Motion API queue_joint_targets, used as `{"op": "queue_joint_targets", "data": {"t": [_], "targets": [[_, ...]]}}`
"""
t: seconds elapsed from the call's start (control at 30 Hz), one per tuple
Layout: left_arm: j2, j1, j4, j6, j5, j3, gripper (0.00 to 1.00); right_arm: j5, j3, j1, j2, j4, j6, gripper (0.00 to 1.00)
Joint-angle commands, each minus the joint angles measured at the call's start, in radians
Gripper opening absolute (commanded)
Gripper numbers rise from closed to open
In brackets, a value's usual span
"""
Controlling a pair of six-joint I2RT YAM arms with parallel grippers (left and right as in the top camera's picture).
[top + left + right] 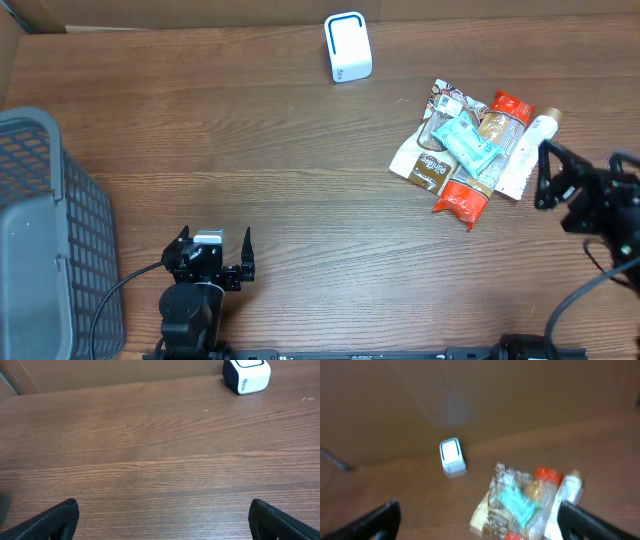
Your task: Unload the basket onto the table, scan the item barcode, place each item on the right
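The pile of snack packets point(462, 150) lies on the right side of the table, held by neither gripper. It is a loose, overlapping heap of crinkly plastic wrappers: a brown packet point(430, 170) with pale script too small to read, a clear printed bag point(445, 104), a teal packet point(468, 142) slantwise on top, a red-ended wrapper point(462, 200) nearest the front, and a white tube point(535, 133) at the far right. At the far left, a grey plastic basket point(85, 230) with lattice walls stands at the table's edge. Near the front edge, the left gripper point(215, 238) points out over bare wood, its black fingers point(55, 520) spread wide with nothing between them. At the back, well apart from the pile, the barcode scanner point(348, 47) stands upright. It is a smooth white box with rounded corners and a blue-rimmed face, and the left wrist view shows a short line of dark print on its side, too small to read. To the right of the pile, the right gripper point(542, 177) faces the packets with its jaws wide apart and empty. It is high above the table, clear of the white tube, and its wrist view is blurred. The table point(260, 150) is matte brown wood grain with fine streaks running across it. A plain cardboard wall point(100, 370) closes off the back.
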Motion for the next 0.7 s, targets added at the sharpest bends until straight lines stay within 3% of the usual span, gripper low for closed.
{"op": "queue_joint_targets", "data": {"t": [0.0,0.17,0.37,0.47,0.67], "targets": [[-0.007,0.0,0.001,-0.013,-0.009,-0.006,0.99,0.04,-0.262,0.068,-0.121,0.217,-0.083,1.0],[-0.007,0.0,0.001,-0.013,-0.009,-0.006,0.99,0.04,-0.711,0.108,-0.346,0.662,-0.082,1.0],[-0.007,0.0,0.001,-0.013,-0.008,-0.006,0.99,0.031,-1.137,0.121,-0.56,1.014,-0.078,1.0],[-0.007,0.0,0.001,-0.013,-0.009,-0.006,1.0,0.031,-1.264,0.124,-0.634,1.106,-0.078,1.0],[-0.007,0.0,0.001,-0.013,-0.009,-0.006,0.99,0.032,-1.38,0.143,-0.748,1.103,-0.079,1.0]]}}
